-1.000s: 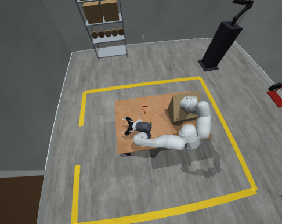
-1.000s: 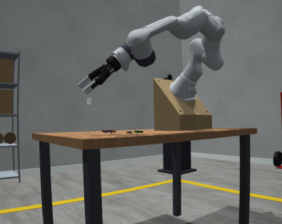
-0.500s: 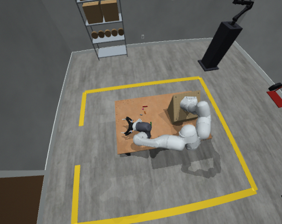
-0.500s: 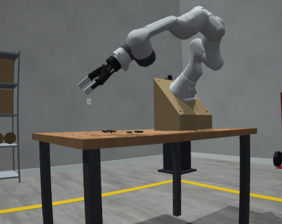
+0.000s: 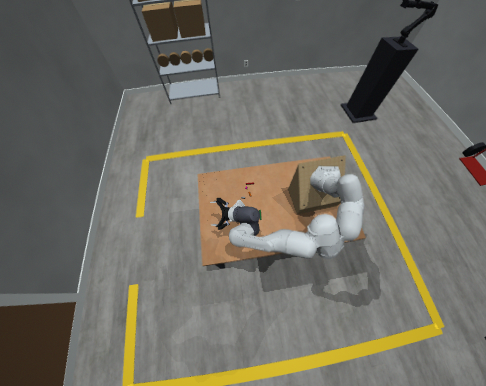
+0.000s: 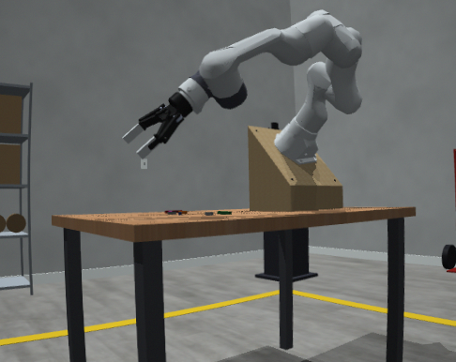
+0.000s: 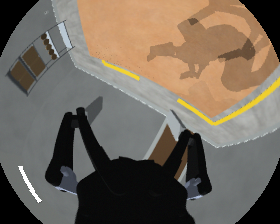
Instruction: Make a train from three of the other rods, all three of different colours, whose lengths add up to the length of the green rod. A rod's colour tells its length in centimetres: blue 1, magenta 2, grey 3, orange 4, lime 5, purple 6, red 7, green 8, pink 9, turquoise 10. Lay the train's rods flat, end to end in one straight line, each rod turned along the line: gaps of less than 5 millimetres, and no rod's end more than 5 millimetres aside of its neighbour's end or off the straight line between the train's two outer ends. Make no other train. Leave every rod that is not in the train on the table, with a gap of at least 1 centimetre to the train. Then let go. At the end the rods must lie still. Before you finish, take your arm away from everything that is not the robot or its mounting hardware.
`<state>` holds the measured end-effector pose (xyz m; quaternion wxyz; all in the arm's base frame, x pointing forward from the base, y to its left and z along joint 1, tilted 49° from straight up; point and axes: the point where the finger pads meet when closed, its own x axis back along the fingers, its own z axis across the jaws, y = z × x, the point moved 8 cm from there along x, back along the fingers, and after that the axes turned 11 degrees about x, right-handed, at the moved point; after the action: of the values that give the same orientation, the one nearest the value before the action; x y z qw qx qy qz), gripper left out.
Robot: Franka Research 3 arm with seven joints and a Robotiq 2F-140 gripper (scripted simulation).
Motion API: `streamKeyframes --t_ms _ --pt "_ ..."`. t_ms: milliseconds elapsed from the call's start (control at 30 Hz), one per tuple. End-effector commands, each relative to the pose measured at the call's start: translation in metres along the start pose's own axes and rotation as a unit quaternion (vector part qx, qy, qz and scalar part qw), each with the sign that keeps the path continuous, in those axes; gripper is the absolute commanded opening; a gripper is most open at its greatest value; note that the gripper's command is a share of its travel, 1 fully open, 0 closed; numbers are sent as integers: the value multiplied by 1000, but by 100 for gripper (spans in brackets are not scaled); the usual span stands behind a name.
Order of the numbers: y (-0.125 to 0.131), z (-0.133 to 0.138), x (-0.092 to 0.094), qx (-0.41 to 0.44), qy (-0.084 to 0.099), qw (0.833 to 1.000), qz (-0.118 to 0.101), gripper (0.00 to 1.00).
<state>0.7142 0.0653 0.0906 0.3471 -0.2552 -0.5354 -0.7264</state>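
Observation:
A red rod [image 5: 250,183] lies at the back of the group of small rods. A small magenta rod [image 5: 246,188] lies just in front of it, and an orange rod [image 5: 250,194] is farther forward. A small greyish rod [image 5: 243,198] [image 6: 209,214] lies to the left of the orange one. The green rod [image 5: 260,215] [image 6: 224,213] is partly hidden by the arm in the top view. Red, magenta and orange overlap in the exterior view; their exact gaps are too small to tell. My gripper [image 5: 213,214] [image 6: 135,145] [image 7: 135,109] is open and empty, high above the table's left part.
The wooden table [image 5: 281,175] [image 6: 99,229] [image 7: 111,30] carries the wedge-shaped mount [image 5: 306,197] [image 6: 270,188] of the arm at its right. The arm's forearm reaches over the table's front part. A shelf [image 5: 193,89] [image 6: 10,137] stands away from the table.

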Motion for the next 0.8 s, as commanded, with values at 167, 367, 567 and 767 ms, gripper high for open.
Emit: streamKeyframes --t_ms 167,367,567,767 --pt "-17 -11 -9 122 23 992 6 100" --pt "-26 -19 -12 168 32 985 13 100" --pt "-34 -24 -15 204 39 978 18 100" --pt "-45 -31 -18 251 50 966 24 100"
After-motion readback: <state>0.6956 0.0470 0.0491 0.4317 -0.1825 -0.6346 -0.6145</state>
